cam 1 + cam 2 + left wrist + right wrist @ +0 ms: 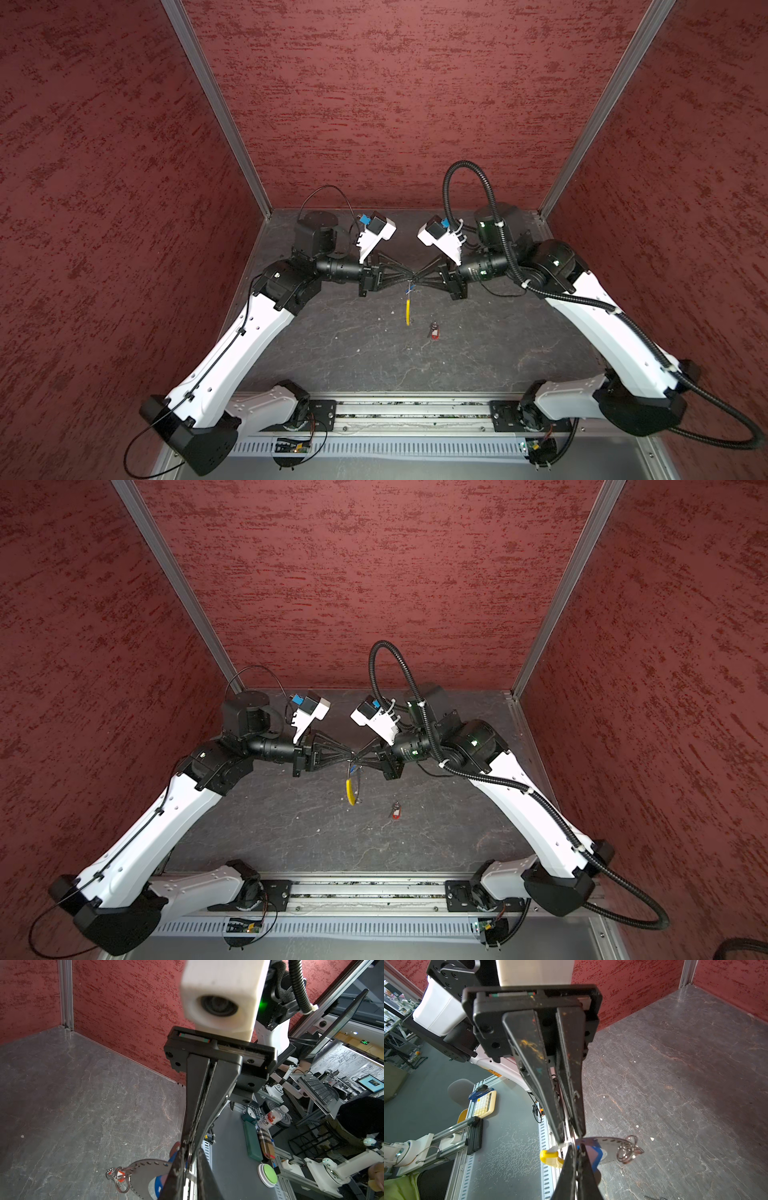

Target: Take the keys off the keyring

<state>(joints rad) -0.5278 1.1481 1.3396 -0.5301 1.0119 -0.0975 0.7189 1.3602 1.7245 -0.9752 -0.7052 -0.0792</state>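
The two arms meet tip against tip above the middle of the dark surface [332,345]. The right end effector [416,282] is pressed together, and the keyring [408,311] hangs down from this meeting place, with its yellow curved part lowest in both top views. The right wrist view shows a grey perforated strap [610,1144] and a bunch of silver rings [629,1149] going out to the side, above the surface. The blue-tagged key [595,1155] is still on the keyring, just beside the right fingers and partly hidden by them. Which exact piece they pinch, I cannot tell. The left end effector [406,279] has only a thin slit between its fingers, and its tips are at a thin silver ring. Whether they already clamp it, I cannot tell. The red-tagged key [434,332] lies alone on the surface, near the hanging yellow part and apart from it.
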